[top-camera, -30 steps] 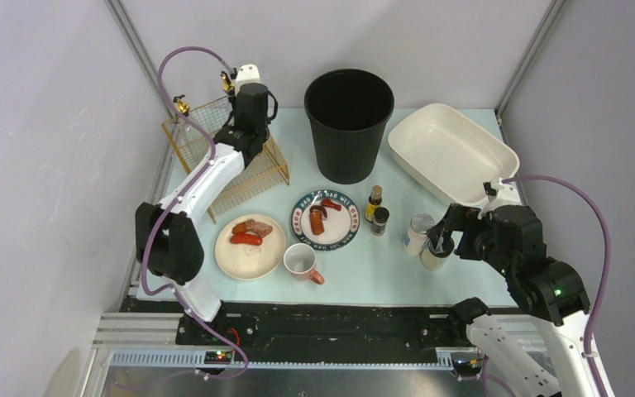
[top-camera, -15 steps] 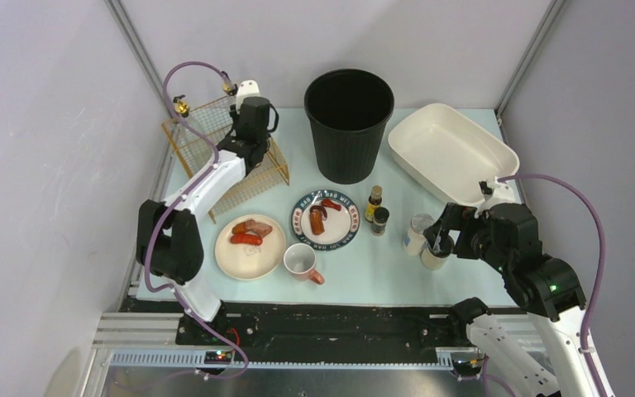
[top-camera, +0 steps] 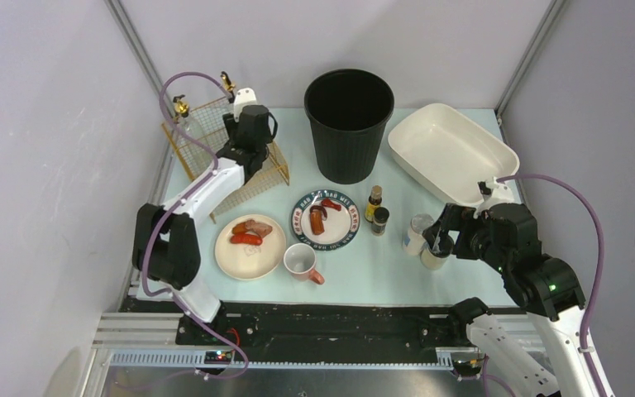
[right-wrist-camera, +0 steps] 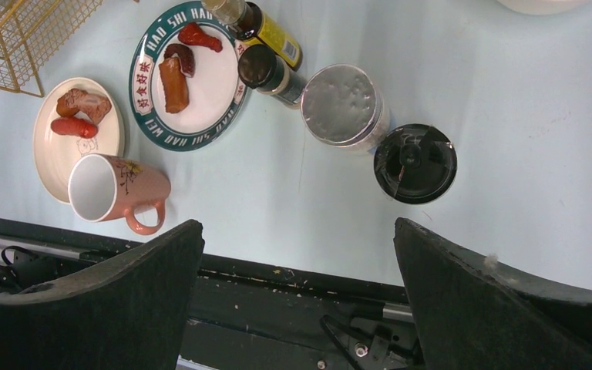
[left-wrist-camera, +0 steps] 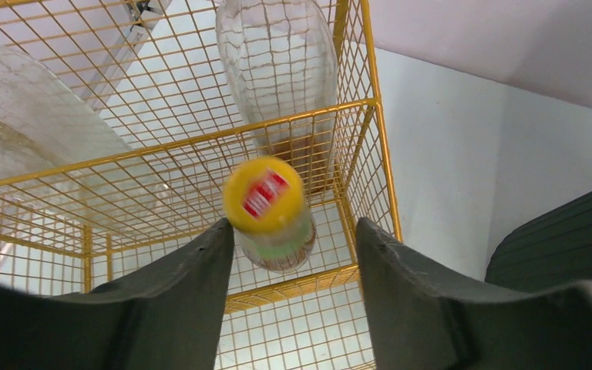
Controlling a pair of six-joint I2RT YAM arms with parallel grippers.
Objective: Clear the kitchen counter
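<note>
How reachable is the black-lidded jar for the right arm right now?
Likely yes: the right gripper hangs open just above the black-lidded jar, with nothing over it. The silver-lidded jar stands close beside it, so a finger could nudge that one on the way down.

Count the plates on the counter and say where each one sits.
2. A cream plate holding food pieces sits near the front of the counter, left of the mug; a green-rimmed plate sits centrally, in front of the black bin. None appears hidden.
</note>
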